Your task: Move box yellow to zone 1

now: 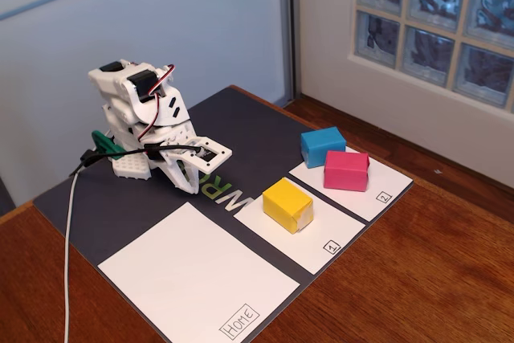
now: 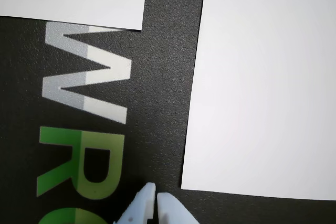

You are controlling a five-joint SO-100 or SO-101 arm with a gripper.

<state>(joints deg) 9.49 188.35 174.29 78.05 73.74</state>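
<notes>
The gripper [image 2: 153,195] is folded low over the dark mat [image 1: 96,198], its two white fingertips pressed together with nothing between them. Well out in front of it, the yellow box [image 1: 287,204] already sits on the white panel marked 1 [image 1: 321,238]. It looks light and stiff, paper-wrapped and perhaps a little slick; pinching across its shorter flat sides seems safest.

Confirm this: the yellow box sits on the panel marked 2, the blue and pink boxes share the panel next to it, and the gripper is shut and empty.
Not quite. In the fixed view the yellow box sits on the panel marked 1; it is the blue box and pink box that share the panel marked 2. The gripper is indeed shut and empty.
</notes>
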